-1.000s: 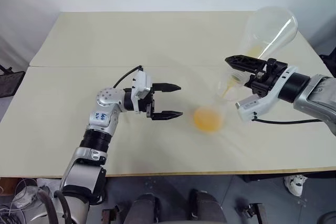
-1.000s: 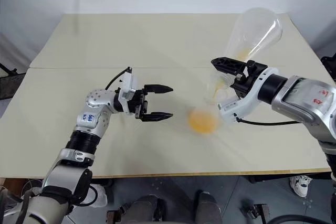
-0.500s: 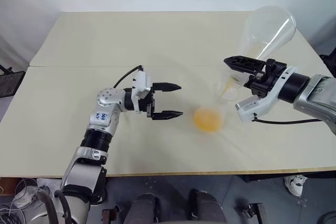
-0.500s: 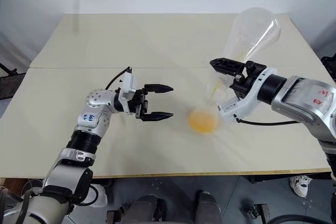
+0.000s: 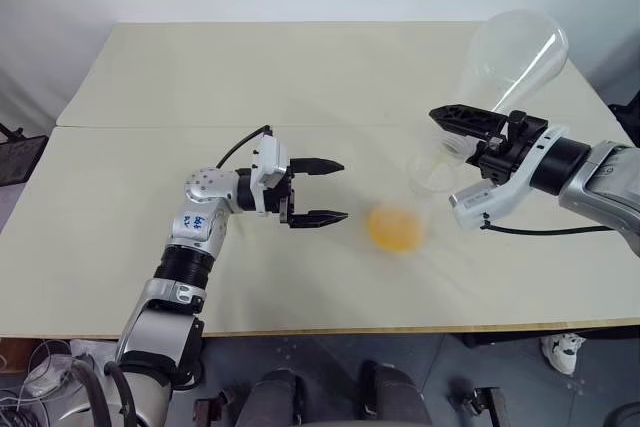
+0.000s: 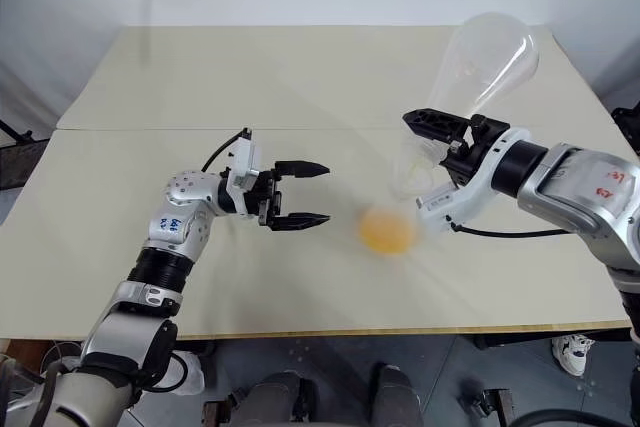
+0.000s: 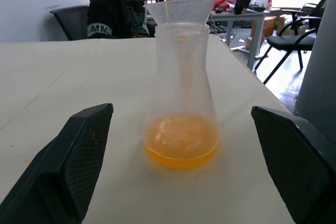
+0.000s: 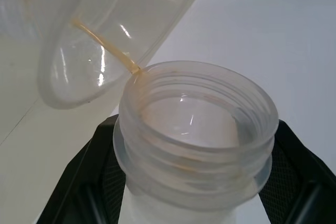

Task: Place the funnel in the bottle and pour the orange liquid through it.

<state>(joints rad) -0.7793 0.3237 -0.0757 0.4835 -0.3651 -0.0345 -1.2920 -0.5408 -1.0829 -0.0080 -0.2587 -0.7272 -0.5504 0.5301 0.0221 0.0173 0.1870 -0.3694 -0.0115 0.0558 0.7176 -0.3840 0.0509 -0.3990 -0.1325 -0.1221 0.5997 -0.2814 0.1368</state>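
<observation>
We have the right gripper [image 5: 462,152] clamped on the neck of a 2nd flask [image 5: 512,55], tipped so its base points up and away and its mouth [image 8: 195,129] hangs just over the funnel [image 7: 181,9]; we judge that tilt is there to drain the last drops, since almost nothing orange is left inside it. The funnel sits in the neck of the bottle [image 7: 181,93], which stands upright on the table [image 5: 250,77] between the 2 arms, and the orange liquid [image 5: 396,227] now pools in its base, so the pour looks close to done. Our left gripper [image 5: 318,190] hovers level just beside the bottle, jaws spread wide and holding nothing, apart from the glass on both sides; we take it as standing by to steady the bottle if it tips. From the head views the bottle's clear walls nearly vanish and the liquid reads as a bare orange patch. The left wrist view gives the bottle's full outline and the funnel seated in it, while the right wrist view alone shows a thin orange thread along the funnel's wall [image 8: 102,43]
</observation>
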